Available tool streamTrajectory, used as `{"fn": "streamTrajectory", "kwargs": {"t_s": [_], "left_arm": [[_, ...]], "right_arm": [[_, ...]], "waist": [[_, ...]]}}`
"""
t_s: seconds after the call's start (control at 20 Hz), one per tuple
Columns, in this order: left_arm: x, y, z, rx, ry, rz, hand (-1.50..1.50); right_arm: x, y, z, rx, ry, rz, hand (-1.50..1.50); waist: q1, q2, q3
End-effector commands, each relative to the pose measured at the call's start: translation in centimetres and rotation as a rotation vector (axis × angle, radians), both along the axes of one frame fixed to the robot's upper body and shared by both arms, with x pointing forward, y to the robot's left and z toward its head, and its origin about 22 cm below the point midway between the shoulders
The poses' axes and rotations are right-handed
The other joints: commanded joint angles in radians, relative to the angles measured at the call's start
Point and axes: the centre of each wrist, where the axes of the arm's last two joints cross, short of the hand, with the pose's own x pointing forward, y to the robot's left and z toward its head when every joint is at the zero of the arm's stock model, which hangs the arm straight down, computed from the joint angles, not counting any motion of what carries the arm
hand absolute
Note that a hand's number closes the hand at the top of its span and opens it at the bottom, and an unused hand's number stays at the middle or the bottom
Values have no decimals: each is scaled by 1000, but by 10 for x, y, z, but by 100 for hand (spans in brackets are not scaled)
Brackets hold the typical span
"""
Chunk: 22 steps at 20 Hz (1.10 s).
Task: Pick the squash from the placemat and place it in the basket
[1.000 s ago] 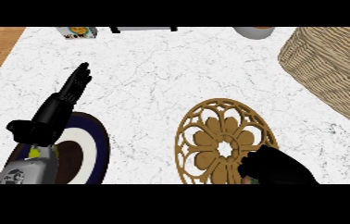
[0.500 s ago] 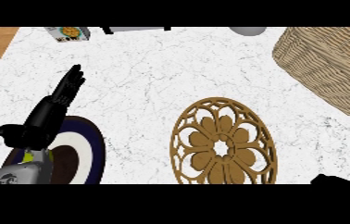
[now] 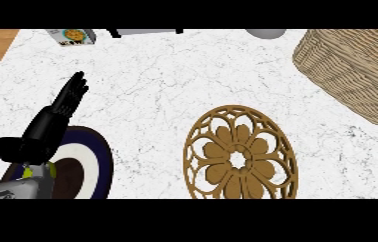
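Head view shows our left hand [image 3: 68, 98] resting at the frame's left, fingers straight; our right hand is out of sight. No squash shows on the placemat [image 3: 240, 158] at lower centre, nor in what shows of the basket [image 3: 341, 68] at upper right. We judge the pick not yet made; next we must find the squash.

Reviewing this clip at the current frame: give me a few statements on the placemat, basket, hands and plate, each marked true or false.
1. The wooden flower-pattern placemat has a squash lying on it. False: nothing lies on it.
2. The wicker basket sits at the counter's right edge. True.
3. The right hand is over the placemat. False: it is out of view.
4. The left hand has straight fingers and holds nothing. True.
5. A dark-rimmed plate lies under the left forearm. True.
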Motion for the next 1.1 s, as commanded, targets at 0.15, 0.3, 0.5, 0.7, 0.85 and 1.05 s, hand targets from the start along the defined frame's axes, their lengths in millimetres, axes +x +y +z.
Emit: {"fn": "streamTrajectory", "kwargs": {"t_s": [0.15,0.3,0.5,0.7,0.85,1.05], "left_arm": [[-2,5,1,15,6,10,0],[-7,2,-11,-5,16,10,0],[2,-3,1,1,-8,-2,0],[-6,5,1,0,3,-14,0],[-1,-2,1,4,-5,-39,0],[7,-8,9,6,-3,-68,0]], "right_arm": [[8,-46,50,234,-26,72,150],[17,-63,80,266,-93,28,150],[24,-82,111,315,-142,-18,150],[15,-101,124,389,-143,-108,150],[24,-104,148,424,-166,-121,150],[29,-117,171,505,-178,-220,150]], "waist": [[2,-6,-3],[1,-8,-6],[9,-5,-5],[24,-9,-4],[29,-3,-7],[62,6,-6]]}}
